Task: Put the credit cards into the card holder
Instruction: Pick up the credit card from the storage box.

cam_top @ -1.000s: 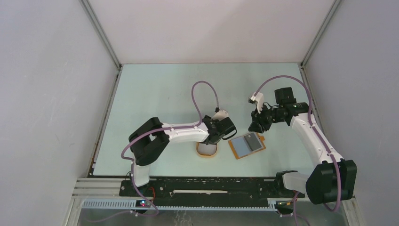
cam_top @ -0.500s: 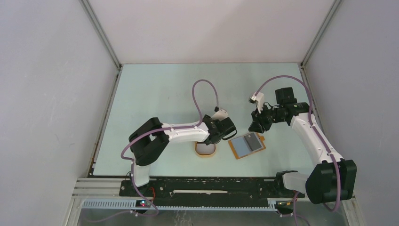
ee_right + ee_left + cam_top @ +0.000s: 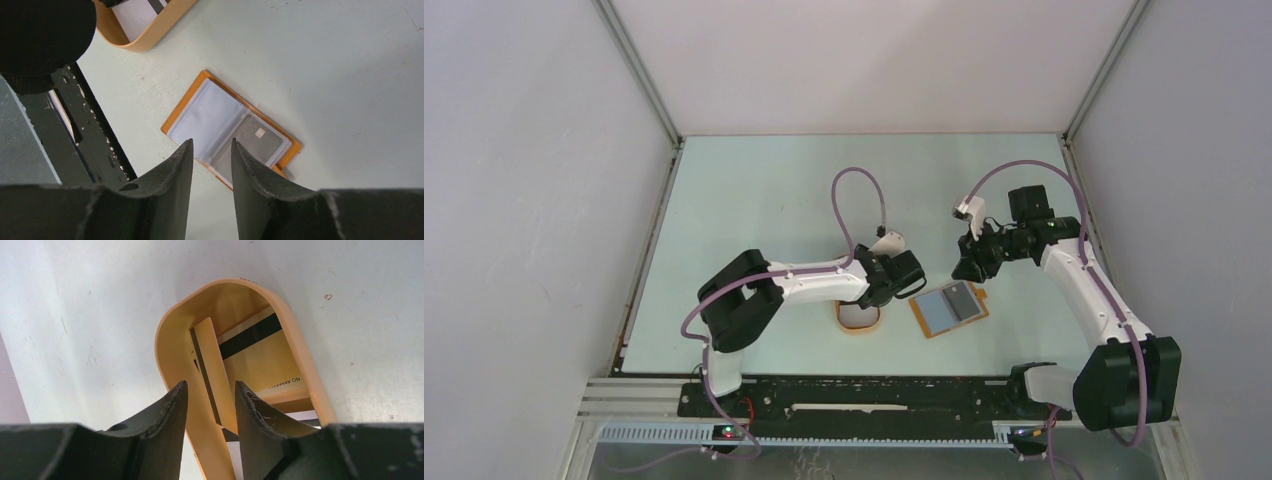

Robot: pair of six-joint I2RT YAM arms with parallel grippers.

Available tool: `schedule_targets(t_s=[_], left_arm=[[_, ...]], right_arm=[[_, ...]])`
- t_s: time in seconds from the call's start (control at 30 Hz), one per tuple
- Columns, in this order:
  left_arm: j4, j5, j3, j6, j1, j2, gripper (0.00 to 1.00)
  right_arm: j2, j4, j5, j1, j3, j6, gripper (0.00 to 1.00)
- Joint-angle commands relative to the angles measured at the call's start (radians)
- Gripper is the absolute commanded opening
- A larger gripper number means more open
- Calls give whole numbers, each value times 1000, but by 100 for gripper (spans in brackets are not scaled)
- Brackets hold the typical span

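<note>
The credit cards [image 3: 260, 365] lie in an orange oval tray [image 3: 169, 346] near the front middle of the table [image 3: 764, 200]. One upright card [image 3: 210, 360] stands tilted on its edge by a long wall of the tray. The left gripper [image 3: 210, 386] hangs over it with its jaws partly apart, straddling that card; neither pad visibly touches it. The card holder [image 3: 220, 120] lies open just right of the tray, with a grey chip card [image 3: 255, 137] in one sleeve. The right gripper [image 3: 208, 145] hovers above the card holder, its jaws narrowly parted and empty.

Pale green table [image 3: 764, 200]: oval orange tray [image 3: 861, 330], open card holder [image 3: 936, 313] close beside.
</note>
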Motion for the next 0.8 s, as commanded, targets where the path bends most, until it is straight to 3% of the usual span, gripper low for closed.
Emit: schedule_targets(t_s=[0.0, 0.27, 0.7, 0.77], left_arm=[[-21, -57, 28, -36, 0, -45, 44], [-30, -65, 21, -51, 0, -39, 37], [-31, -64, 13, -57, 0, -41, 1], [-30, -66, 9, -62, 0, -52, 0]], right_arm=[[1, -4, -14, -4, -1, -14, 42], [4, -7, -16, -6, -1, -15, 42], [4, -8, -18, -6, -1, -17, 42], [6, -8, -18, -6, -1, -18, 42]])
